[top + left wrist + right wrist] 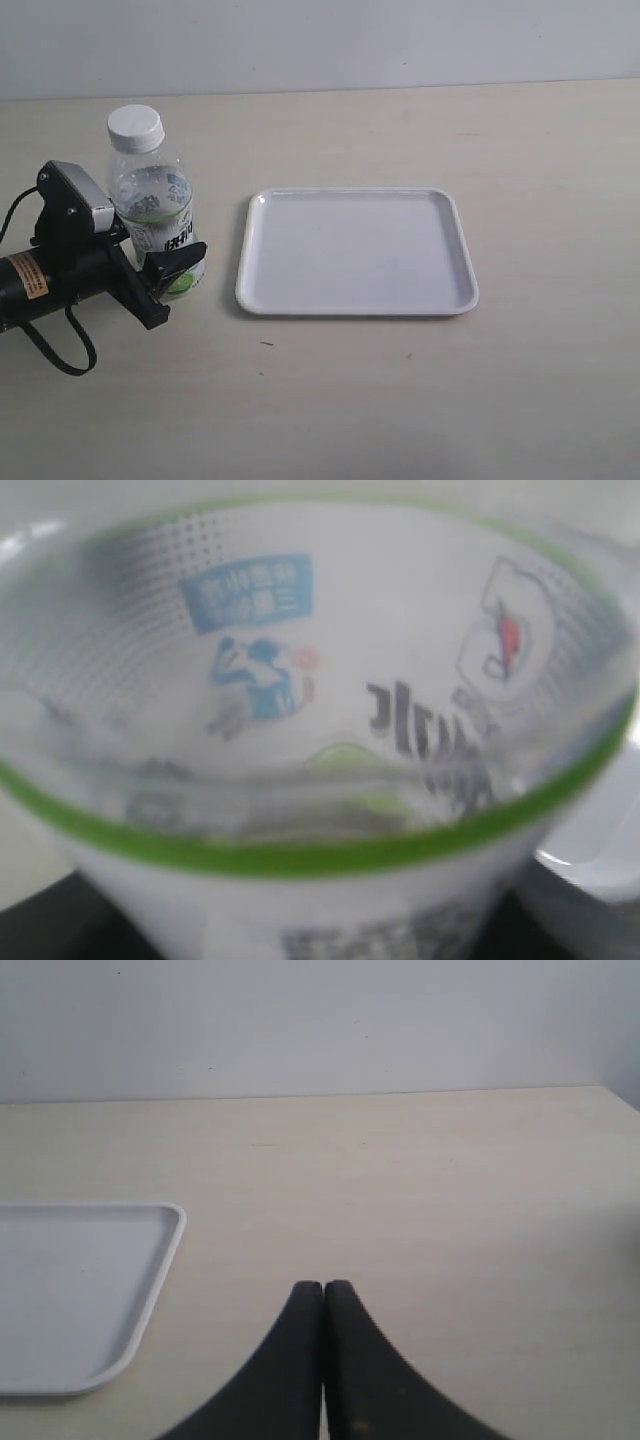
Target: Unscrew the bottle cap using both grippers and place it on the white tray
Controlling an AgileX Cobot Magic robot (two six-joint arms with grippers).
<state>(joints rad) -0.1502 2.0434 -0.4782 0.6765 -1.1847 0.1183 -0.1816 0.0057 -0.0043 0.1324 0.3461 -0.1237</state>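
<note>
The left gripper (160, 256), lower left of the exterior frame, has its fingers clamped low on the upright bottle (150, 195); the bottle cap (135, 128) sits on the neck; the white tray (355, 250) lies mid-frame, apart; the right gripper (322, 1286) has its fingers pressed together.

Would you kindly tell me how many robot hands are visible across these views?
2. The left hand grips the bottle low down, left of the white tray. The right hand shows only in its own wrist view, shut, above the table beside the tray.
</note>
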